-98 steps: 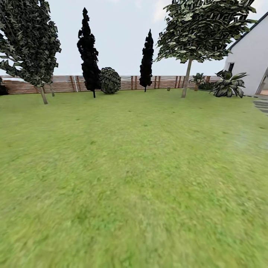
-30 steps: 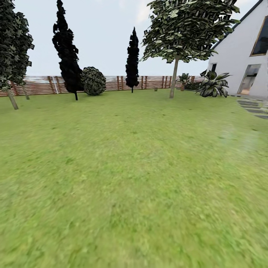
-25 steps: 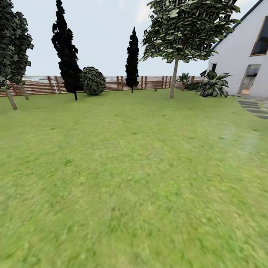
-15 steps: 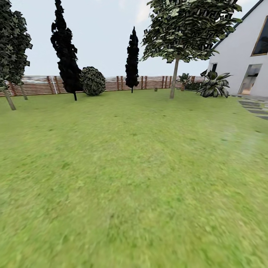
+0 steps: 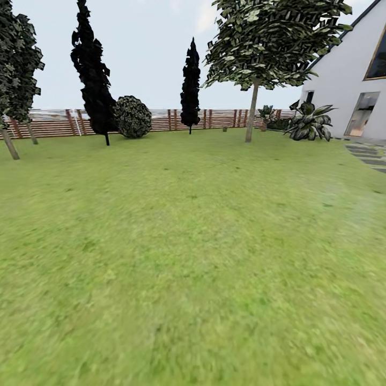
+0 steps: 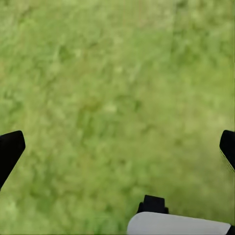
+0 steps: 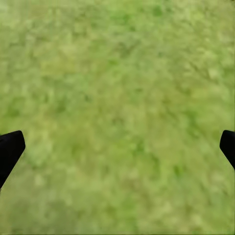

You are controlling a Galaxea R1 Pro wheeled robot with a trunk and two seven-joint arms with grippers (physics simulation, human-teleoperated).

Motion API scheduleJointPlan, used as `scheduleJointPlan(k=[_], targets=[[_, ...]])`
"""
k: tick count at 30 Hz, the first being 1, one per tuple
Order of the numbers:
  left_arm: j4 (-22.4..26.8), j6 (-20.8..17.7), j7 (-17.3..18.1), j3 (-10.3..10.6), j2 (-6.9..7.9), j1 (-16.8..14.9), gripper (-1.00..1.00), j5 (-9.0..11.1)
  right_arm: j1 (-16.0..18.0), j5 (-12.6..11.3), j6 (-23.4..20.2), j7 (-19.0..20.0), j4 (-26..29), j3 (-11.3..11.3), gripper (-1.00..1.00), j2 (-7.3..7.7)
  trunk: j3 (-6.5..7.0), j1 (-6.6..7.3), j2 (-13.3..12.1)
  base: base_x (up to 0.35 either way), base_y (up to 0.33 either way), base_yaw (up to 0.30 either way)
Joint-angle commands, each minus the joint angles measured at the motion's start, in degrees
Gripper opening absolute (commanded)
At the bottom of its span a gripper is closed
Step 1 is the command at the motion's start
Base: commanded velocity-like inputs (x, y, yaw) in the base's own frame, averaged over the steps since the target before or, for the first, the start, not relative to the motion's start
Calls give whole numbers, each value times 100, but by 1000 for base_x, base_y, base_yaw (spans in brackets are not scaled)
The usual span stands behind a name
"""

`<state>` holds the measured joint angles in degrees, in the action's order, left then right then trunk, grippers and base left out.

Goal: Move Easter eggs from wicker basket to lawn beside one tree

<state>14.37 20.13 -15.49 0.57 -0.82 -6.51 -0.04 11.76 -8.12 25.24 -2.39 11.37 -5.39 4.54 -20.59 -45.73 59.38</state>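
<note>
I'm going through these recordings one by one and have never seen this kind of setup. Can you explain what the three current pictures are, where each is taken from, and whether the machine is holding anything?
These are simulator renders from a wheeled robot with two arms. The big picture comes from a camera on its head, looking out over the lawn of a fenced garden. At the back stand a leafy tree with a pale trunk, two dark cypresses, a round shrub, the slatted fence and a white house at the right.

The two small pictures come from cameras on the wrists, each looking along a gripper's fingers. The left gripper and the right gripper both show black fingertips at the picture's edges, spread wide apart, with just grass between them. So both are open and nothing is held.
</note>
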Motion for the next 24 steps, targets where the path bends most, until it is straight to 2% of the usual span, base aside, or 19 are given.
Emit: scheduleJointPlan(k=[1,24], targets=[[-4,17,-24,6,-5,-6,100,6,4,-49,17,-24,-3,-50,100,3,-6,-4,4,333,0,0],[-5,29,-24,19,-1,-5,100,10,2,-52,25,-25,8,-87,100,-6,-6,-4,4,334,0,0]])
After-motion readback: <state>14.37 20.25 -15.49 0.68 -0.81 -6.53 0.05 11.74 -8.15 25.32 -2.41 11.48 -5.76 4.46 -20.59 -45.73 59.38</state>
